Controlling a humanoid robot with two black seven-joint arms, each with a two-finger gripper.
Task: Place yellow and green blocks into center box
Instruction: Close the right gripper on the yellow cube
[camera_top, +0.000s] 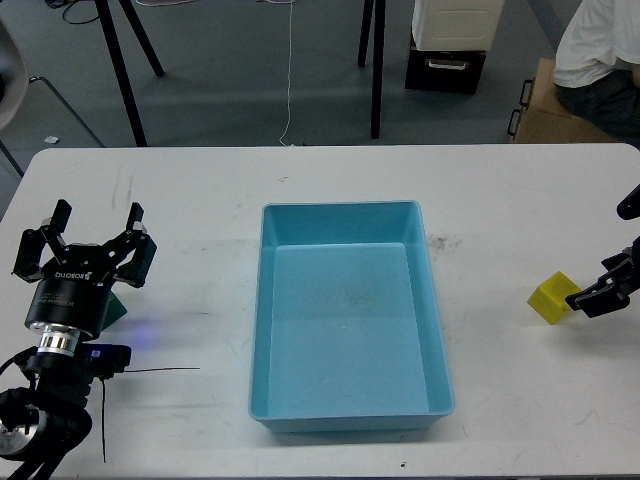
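Note:
The yellow block (552, 296) lies on the white table at the right. My right gripper (598, 293) comes in from the right edge and sits low, right against the block's right side. It is dark and seen small, so I cannot tell its fingers apart. The green block (116, 308) lies at the left, mostly hidden behind my left gripper (92, 235). That gripper is open and empty, with its fingers spread above the block. The blue center box (340, 207) is empty in the middle of the table.
A thin black cable (150, 369) lies on the table near my left arm. Beyond the far table edge stand tripod legs (125, 80), a black case (445, 68), a cardboard box (545, 115) and a seated person (600, 50).

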